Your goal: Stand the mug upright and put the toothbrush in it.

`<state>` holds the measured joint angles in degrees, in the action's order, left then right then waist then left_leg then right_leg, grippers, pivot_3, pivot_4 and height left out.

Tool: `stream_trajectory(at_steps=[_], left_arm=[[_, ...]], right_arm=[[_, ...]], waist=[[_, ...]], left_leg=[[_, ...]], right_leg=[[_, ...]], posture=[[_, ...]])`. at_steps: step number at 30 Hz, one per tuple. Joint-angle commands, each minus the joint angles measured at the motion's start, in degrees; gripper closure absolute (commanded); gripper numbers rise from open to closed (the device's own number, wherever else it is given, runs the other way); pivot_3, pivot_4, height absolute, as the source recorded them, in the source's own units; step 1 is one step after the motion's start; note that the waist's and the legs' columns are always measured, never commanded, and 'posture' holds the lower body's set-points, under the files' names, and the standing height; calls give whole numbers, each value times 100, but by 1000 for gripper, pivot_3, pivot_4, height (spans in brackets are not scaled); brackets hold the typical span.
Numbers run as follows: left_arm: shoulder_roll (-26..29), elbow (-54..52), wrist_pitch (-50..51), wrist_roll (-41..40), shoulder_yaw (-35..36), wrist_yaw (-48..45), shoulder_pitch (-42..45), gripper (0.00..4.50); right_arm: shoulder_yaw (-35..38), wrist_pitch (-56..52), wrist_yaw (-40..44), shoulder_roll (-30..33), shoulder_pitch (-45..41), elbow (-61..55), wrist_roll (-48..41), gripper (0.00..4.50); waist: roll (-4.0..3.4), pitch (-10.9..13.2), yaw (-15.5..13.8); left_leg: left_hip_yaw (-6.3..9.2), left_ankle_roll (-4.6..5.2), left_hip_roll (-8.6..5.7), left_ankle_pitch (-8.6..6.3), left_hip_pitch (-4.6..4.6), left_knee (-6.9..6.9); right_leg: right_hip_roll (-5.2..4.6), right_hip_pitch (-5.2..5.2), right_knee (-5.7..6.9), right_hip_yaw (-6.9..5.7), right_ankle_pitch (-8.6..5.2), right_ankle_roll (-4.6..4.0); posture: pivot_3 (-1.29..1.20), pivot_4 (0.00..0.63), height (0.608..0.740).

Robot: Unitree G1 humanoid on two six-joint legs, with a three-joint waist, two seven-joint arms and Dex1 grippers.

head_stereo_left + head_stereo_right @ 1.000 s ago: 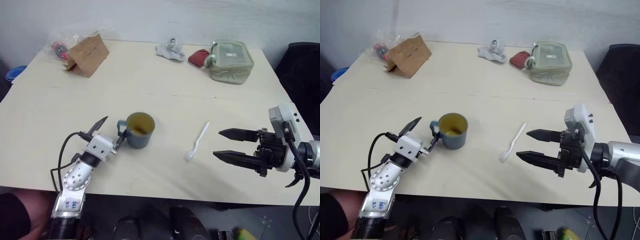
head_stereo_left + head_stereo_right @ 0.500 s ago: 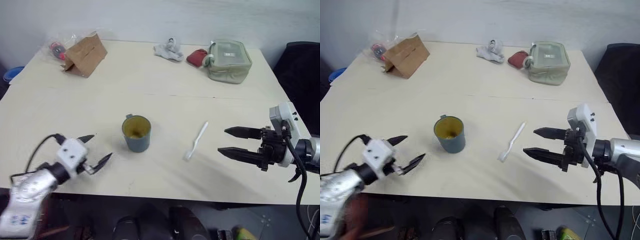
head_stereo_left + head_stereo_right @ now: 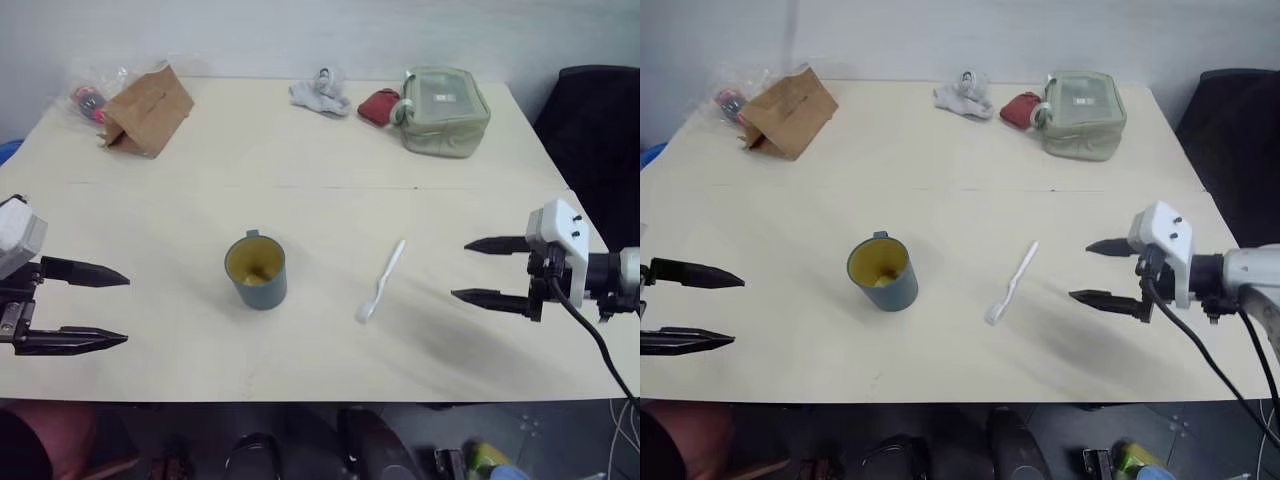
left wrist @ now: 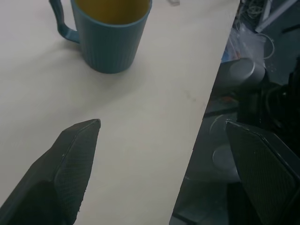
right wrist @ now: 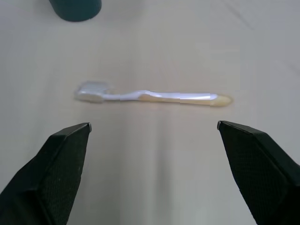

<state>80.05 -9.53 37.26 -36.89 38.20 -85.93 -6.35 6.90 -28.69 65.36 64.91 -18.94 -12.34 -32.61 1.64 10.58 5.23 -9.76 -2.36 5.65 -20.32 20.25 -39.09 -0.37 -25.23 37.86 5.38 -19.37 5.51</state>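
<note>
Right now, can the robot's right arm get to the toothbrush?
Probably yes. The right gripper is open and points at the toothbrush, which lies flat on the table. Nothing sits between them, and the mug stands on the toothbrush's far side.

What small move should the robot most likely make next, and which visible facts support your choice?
Probably ease the open right gripper forward to straddle the toothbrush. The mug already stands upright, the toothbrush lies flat beside it, and the right wrist view frames it between the fingers.
</note>
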Motion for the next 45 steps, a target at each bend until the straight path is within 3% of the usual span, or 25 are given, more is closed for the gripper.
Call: stream_trajectory(at_steps=[1, 11, 18, 26, 29, 39, 43, 45], left_arm=[[187, 93, -303, 248, -24, -313, 175, 6], [67, 2, -308, 200, -112, -228, 439, 6], [-49, -133, -171, 169, 15, -188, 471, 6], [-148, -271, -43, 187, 146, -137, 453, 6], [-143, -284, 6, 155, 122, -93, 514, 0], [-118, -211, 72, 170, 25, -69, 713, 0], [-132, -204, 64, 176, -24, -41, 739, 0], [-143, -213, 80, 156, -50, -14, 761, 0]], right_arm=[[-1073, 1228, 747, -312, -1117, 761, 1119, 0], [-2984, 3674, 1749, -2350, -3655, 4001, 3018, 0], [-3364, 5174, 2022, -3031, -4422, 6010, 3818, 0], [-3265, 5513, 2023, -3674, -4837, 7180, 4044, 0], [-3265, 5470, 2142, -3820, -4848, 7325, 4108, 606], [-3343, 5418, 2593, -3839, -4738, 7359, 4281, 3810], [-3361, 5294, 2706, -3796, -4634, 7245, 4224, 3810], [-3402, 5188, 2714, -3744, -4561, 7142, 4059, 4189]], waist=[[-3, 1, 33], [-13, 12, 275], [-15, 13, 378], [-15, 12, 614], [-14, 12, 660], [-9, 9, 757], [-5, 6, 753], [-5, 6, 750]], left_leg=[[-5, -1, 0, 1, -1, 1], [-37, -2, 1, 5, -1, -10], [-38, -3, 3, 6, -3, -18], [-22, -12, 10, 10, -10, -51], [-14, -17, 15, 13, -11, -50], [-3, -26, 15, 18, -16, -59], [-2, -26, 15, 18, -16, -62], [-1, -26, 15, 18, -16, -63]], right_leg=[[0, -5, 3, 5, 0, 0], [0, -25, 29, 27, 2, 3], [-10, -26, 50, 13, 0, 0], [-8, -25, 111, 6, -8, -14], [-6, -25, 116, 0, -11, -20], [-8, -19, 136, -6, -13, -23], [-8, -17, 137, -6, -13, -23], [-9, -17, 137, -7, -13, -23]], posture=[[0, 150, 740], [0, 150, 740], [0, 150, 740], [0, 150, 740], [0, 150, 740], [0, 150, 740], [0, 150, 740], [0, 150, 740]])
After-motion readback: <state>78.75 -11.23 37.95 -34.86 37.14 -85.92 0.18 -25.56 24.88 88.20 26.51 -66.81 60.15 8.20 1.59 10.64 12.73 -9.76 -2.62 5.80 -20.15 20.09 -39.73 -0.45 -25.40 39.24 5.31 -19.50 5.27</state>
